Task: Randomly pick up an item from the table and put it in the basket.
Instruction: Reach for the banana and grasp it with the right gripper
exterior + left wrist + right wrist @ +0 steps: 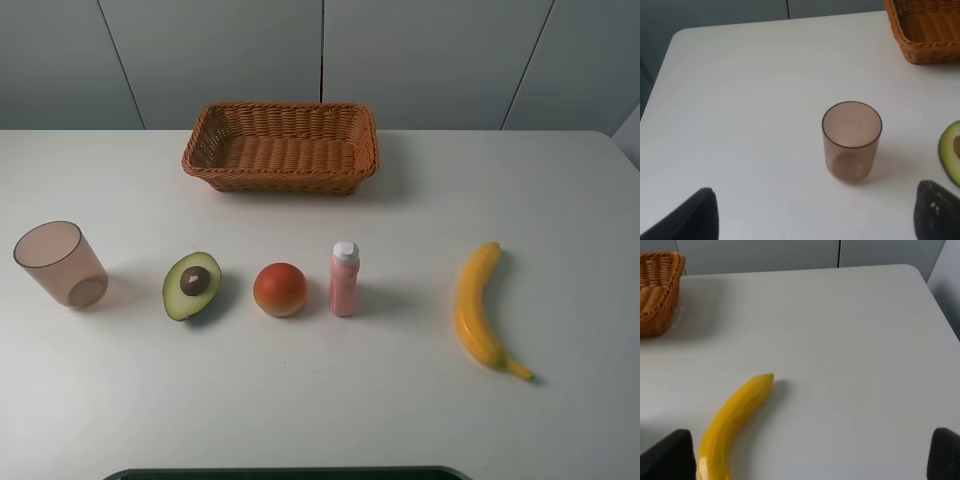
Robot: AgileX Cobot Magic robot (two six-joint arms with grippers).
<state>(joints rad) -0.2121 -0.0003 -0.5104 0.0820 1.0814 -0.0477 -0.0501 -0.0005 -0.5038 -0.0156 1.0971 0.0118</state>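
Observation:
The long yellow banana (pixel 478 305) lies on the white table (pixel 400 400) at the right, stem tip toward the front; it also shows in the right wrist view (pixel 735 425). The brown wicker basket (pixel 282 147) stands empty at the back middle. Neither arm shows in the exterior high view. My right gripper (pixel 805 460) is open and empty, its dark fingertips (pixel 667 455) wide apart, one beside the banana's near part. My left gripper (pixel 814 220) is open and empty, with its fingertips (pixel 690 215) on the near side of the cup.
A translucent pinkish cup (pixel 62 264) stands at the left, also in the left wrist view (pixel 851 141). A halved avocado (pixel 191 285), a red-orange round fruit (pixel 280 289) and a pink bottle with white cap (pixel 344 279) stand in a row mid-table.

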